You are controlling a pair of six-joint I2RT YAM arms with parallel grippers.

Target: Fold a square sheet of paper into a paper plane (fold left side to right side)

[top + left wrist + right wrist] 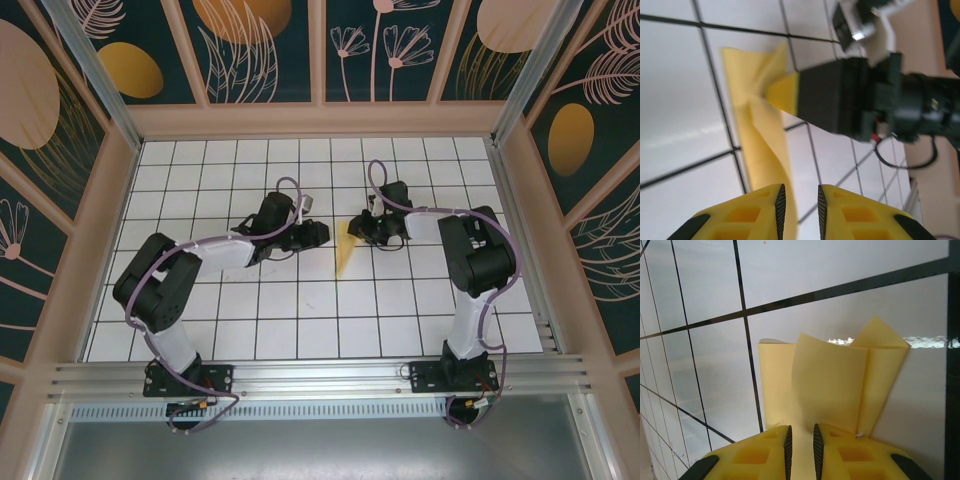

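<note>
The yellow sheet of paper [344, 254] lies mid-table, folded into a narrow paper plane shape with its point toward the near edge. One flap of the paper [758, 135] curls up off the tiles. My left gripper [319, 235] is just left of the paper. Its jaws [800, 206] stand open, with the flap's edge beside the left finger and nothing clamped. My right gripper [359, 228] is at the paper's far end, and its yellow fingertip [784, 93] rests on the fold. Its jaws [801, 446] stand a narrow gap apart over the paper [830, 385].
The white gridded table [250, 310] is walled by a wooden frame [320, 122]. The right arm's black wrist and cable [875, 100] sit close over the paper. Both arm bases [185, 375] stand at the near edge.
</note>
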